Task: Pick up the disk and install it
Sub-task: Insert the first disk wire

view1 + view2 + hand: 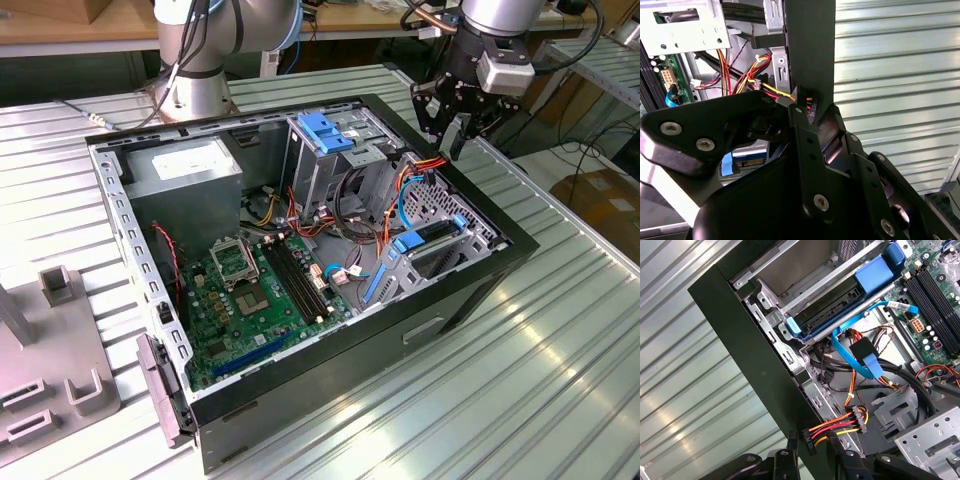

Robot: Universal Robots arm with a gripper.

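Disk [436,234] | edge-up in bay [440,205], crosswise to black wall [755,350] (gripper [457,140] near)

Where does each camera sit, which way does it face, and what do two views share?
Exterior view: off the arm, above the table, looking down into the open computer case; arm and hand show.
First wrist view: on the arm, looking past the hand onto the black case wall.
Second wrist view: same, from the hand's other side.
Both wrist views share the wall and red-yellow cable.
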